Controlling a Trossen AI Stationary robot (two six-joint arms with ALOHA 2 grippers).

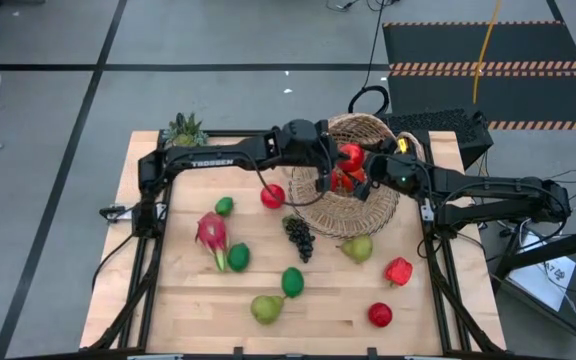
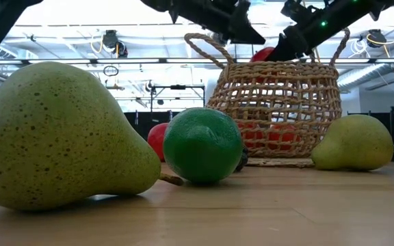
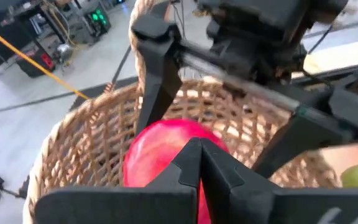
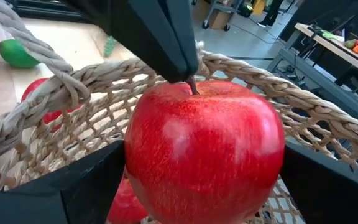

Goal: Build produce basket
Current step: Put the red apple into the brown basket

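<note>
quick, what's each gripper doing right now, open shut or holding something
Left gripper: shut, pinching the stem of the red apple over the basket.
Right gripper: jaws wide, with that same apple between them.

High view: slanting down over the whole desk (image 1: 168, 300), both arms in frame. Low view: at desk-top level, facing level across the boards into the room, very close to a pear (image 2: 60, 137), with the basket (image 2: 279, 116) farther back beneath both grippers. Left wrist view: just behind the left gripper (image 3: 199, 163), tilted down into the basket. Right wrist view: just behind the right gripper (image 4: 204, 180), pressed close to a red apple (image 4: 204, 149) between its fingers. Shared by all four: basket and apple.
</note>
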